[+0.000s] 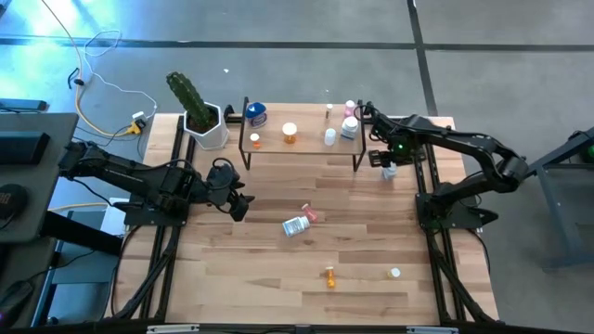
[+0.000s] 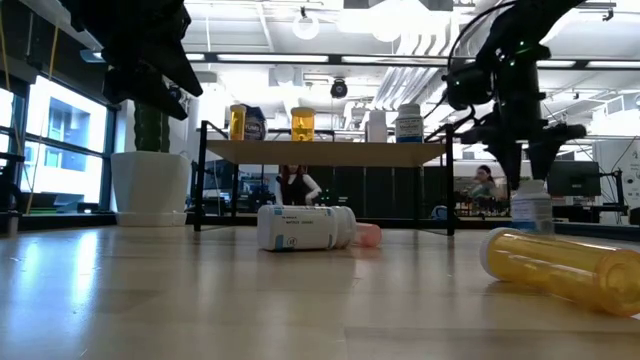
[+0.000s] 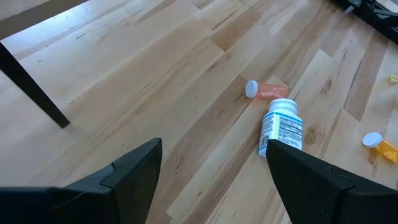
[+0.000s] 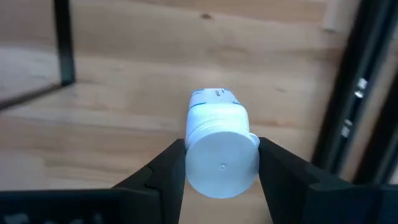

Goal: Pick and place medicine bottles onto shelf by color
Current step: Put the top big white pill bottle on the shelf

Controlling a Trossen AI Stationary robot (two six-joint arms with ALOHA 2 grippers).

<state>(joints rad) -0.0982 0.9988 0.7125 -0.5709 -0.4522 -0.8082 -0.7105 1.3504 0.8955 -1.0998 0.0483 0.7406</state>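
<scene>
The light-wood shelf (image 1: 302, 148) (image 2: 325, 152) stands at the table's far side with several bottles upright on it: blue (image 1: 255, 113), orange (image 1: 290, 132), white (image 1: 349, 126) and pink (image 1: 350, 109). On the tabletop lie a white bottle (image 1: 295, 225) (image 3: 281, 127) on its side, a pink vial (image 1: 312, 215) (image 3: 267, 91) beside it, an orange bottle (image 1: 329, 276) (image 2: 560, 268) and a small white-capped one (image 1: 394, 273). My right gripper (image 1: 388, 165) (image 4: 222, 168), just off the shelf's right end, is shut on a white bottle (image 2: 530, 207). My left gripper (image 1: 238, 203) (image 3: 214, 174) hovers open, left of the lying white bottle. My right gripper pinches the white bottle by its cap (image 4: 222, 163), one finger (image 4: 163, 171) on each side, coming from above and pointing down. The bottle hangs upright below the fingers, its blue-labelled body (image 4: 214, 96) toward the table. Whether its base touches the tabletop, I cannot tell.
A green cactus in a white pot (image 1: 202, 119) (image 2: 150, 185) stands at the shelf's left end. Black frame rails (image 1: 429, 186) run along both table sides, close to my right gripper. Open wood lies between the shelf and the lying bottles. People show in the room behind.
</scene>
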